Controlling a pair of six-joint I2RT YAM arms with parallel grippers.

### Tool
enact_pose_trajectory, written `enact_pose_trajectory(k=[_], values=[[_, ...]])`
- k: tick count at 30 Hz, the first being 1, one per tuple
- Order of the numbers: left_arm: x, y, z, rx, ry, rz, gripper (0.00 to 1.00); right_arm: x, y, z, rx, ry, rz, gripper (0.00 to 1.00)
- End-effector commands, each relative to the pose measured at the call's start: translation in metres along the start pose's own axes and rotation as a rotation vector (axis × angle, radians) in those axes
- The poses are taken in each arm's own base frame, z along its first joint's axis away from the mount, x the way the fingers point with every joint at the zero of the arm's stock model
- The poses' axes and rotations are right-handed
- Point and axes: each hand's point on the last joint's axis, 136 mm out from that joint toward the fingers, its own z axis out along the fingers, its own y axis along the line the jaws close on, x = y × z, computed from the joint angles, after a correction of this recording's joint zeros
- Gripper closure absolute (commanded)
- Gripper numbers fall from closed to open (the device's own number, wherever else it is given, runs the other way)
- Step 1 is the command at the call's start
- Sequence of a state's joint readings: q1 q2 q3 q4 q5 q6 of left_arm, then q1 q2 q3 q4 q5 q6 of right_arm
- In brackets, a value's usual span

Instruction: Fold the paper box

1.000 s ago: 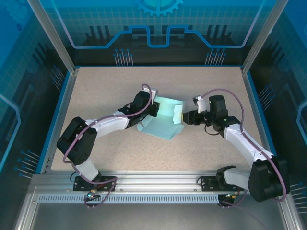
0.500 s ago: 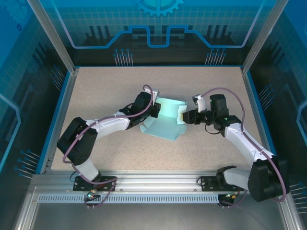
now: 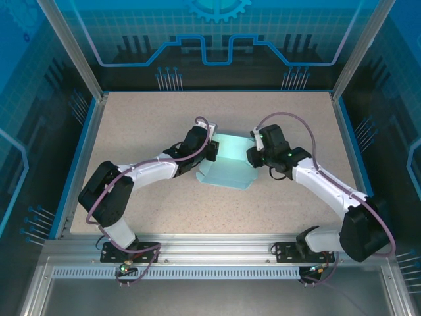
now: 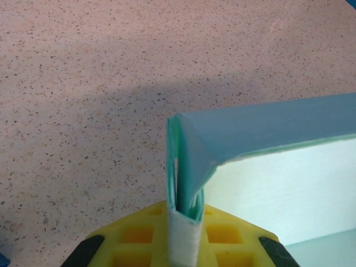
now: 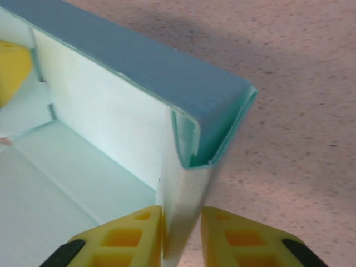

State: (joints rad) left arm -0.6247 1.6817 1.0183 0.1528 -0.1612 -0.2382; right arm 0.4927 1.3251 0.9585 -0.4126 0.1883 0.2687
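While the left gripper (image 4: 183, 214) is clamping the paper box (image 3: 230, 168) mid-table, the right gripper (image 5: 181, 217) — newly arrived — is still closing around the opposite wall, jaws narrow.

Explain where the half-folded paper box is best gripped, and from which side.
Take the paper box by its upright end walls near the corners, where the folded card looks doubled. Come from outside each end, jaws straddling the thin wall, as the left gripper and right gripper do.
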Motion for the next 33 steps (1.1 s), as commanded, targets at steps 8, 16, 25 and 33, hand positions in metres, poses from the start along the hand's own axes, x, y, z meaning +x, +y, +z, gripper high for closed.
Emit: enact_pose_trajectory(k=[8,16,25,33], values=[[-0.014,-0.027,-0.009,0.092,-0.027,0.008,1.00,-0.001,-0.049,-0.006,0.471,0.013,-0.032,0.87],[-0.013,-0.027,-0.008,0.091,-0.029,0.004,1.00,0.005,-0.072,-0.008,0.680,0.070,-0.066,0.90],[-0.014,-0.027,-0.008,0.085,-0.028,0.011,0.99,0.003,-0.082,-0.011,0.800,0.104,-0.125,0.89],[-0.011,-0.023,-0.004,0.061,-0.021,0.025,1.00,-0.010,-0.048,-0.004,0.494,0.038,-0.075,0.80]])
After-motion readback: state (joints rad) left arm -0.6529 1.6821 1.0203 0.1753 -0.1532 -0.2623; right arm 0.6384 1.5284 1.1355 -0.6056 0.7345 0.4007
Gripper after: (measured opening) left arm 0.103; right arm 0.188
